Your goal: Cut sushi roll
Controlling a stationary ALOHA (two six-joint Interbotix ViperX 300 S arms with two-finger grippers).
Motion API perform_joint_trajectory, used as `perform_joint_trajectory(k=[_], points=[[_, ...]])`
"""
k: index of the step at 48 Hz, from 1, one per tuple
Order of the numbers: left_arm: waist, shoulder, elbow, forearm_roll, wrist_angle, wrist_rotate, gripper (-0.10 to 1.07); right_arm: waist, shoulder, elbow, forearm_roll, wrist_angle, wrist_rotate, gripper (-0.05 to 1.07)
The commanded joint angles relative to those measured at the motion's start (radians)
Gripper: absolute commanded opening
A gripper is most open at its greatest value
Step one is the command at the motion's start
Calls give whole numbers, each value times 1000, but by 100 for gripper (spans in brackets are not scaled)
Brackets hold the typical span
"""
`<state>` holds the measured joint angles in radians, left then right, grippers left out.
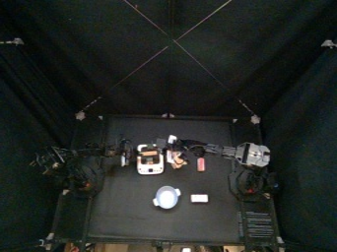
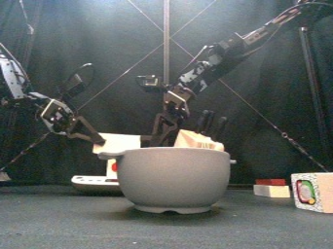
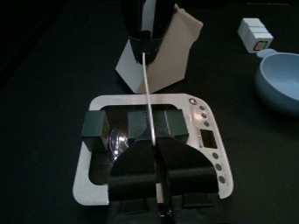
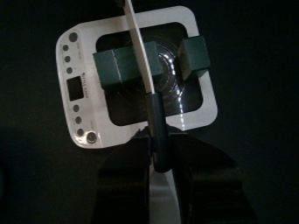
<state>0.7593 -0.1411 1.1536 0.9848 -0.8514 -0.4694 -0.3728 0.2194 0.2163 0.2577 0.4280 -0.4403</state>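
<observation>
The sushi roll [image 3: 105,124] lies across the middle of the white board [image 3: 93,175]. It also shows in the right wrist view [image 4: 117,66] and as an orange spot in the top view [image 1: 149,155]. My right gripper [image 4: 162,166] is shut on a knife [image 4: 140,61], and the blade lies crosswise over the roll's middle. From the left wrist the blade [image 3: 143,87] shows edge-on. My left gripper [image 3: 152,150] is over the board's near edge, jaws together, with its tips at the blade's end. In the top view the right gripper [image 1: 168,150] reaches over the board from the right.
A pale bluish dish [image 1: 168,197] stands in front of the board and fills the front view's middle [image 2: 176,180]. A small white box [image 2: 313,192] and a red-and-white item [image 2: 271,185] sit to the right. A wooden knife block stands beside the board.
</observation>
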Motion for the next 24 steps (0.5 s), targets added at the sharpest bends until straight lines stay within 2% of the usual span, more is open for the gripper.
perform_joint_trajectory(k=[1, 24], points=[[-11, 8, -28, 2, -6, 2, 13, -5, -41, -26, 3, -25, 2, 48], [-9, 15, -29, 3, -6, 2, 14, -3, -37, -20, 5, -26, 3, 48]])
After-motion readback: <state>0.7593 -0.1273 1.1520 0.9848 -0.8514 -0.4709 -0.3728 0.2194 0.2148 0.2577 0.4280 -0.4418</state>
